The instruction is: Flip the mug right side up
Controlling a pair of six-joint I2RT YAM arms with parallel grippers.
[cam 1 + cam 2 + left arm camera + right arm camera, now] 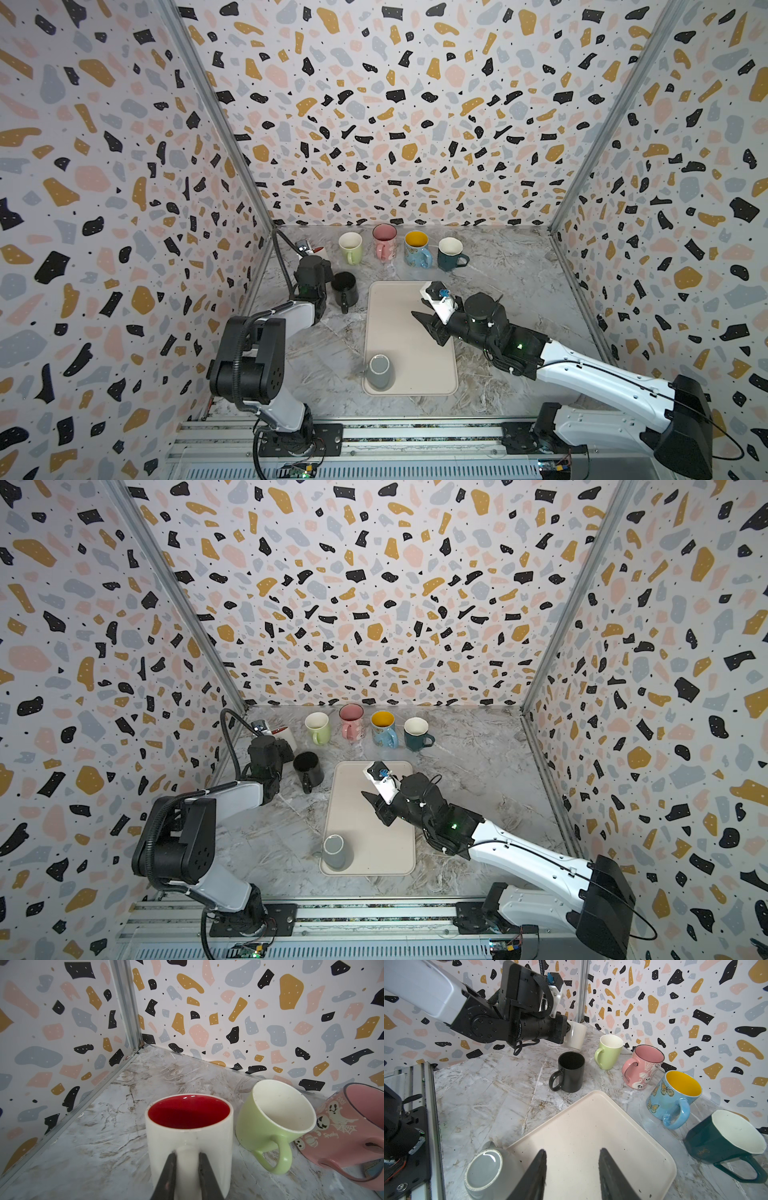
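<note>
A grey mug stands upside down, base up, on the near left corner of the beige tray. My right gripper hovers open and empty over the tray's middle, apart from the grey mug. In the back left corner a white mug with a red inside stands upright on the table. My left gripper is shut on its handle. In both top views the left wrist hides most of that mug.
A black mug stands upright just right of the left wrist. Along the back wall stand green, pink, blue butterfly and teal mugs, all upright. Patterned walls close three sides; a metal rail runs along the front.
</note>
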